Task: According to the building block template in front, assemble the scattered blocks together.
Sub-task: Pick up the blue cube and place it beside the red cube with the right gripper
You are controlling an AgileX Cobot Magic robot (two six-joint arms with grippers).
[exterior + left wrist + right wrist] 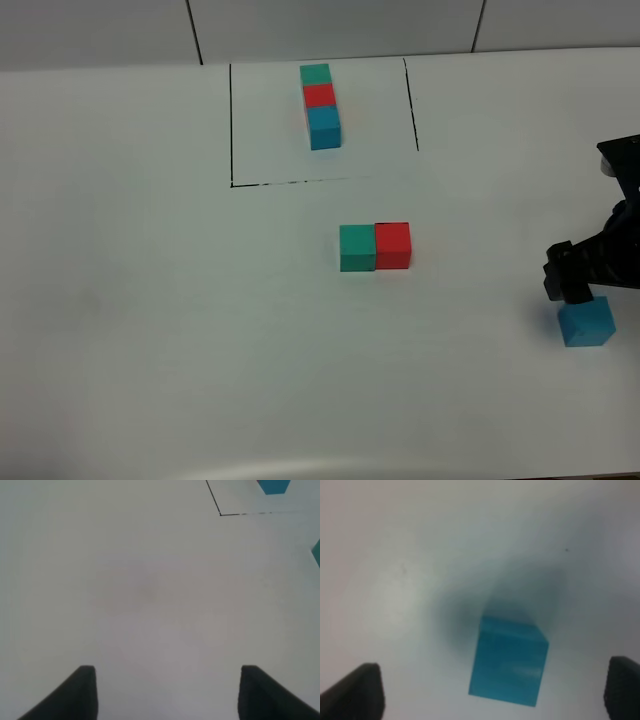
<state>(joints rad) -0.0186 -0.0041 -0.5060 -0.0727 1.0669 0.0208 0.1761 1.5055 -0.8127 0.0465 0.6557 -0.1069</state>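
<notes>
Near right of the worktop [150, 330]: the blue cube [586, 322] sits alone, well apart from the other two loose cubes, so it's the one not yet joined. The right tool [572, 290] hangs just over its far edge. In the wrist view its fingers [360, 695] are spread wide with the cube between them and neither touching it: released, holding nothing, lined up for a grab by my read. The cube is plain, matte and flat on the worktop, turned a bit off square to the fingers. That view is blurry, so no finer detail

The left tool [167, 695] is not in the high view. Its wrist view shows the fingers apart over bare worktop with nothing between: released, probably parked clear while the right arm works

Mid worktop: the teal-green cube [357, 247] and red cube [393, 245] stand side by side with faces touching, green left, red right. That matches the first two of the template's order, so I judge it about two-thirds done. Blue should go against the red cube's free right face

Far: the template row [320, 105] lies inside the black drawn frame [231, 120], three joined cubes running far to near: green farthest, red in the middle, blue nearest. Same colours as the loose ones. The frame's near line looks broken in places
</notes>
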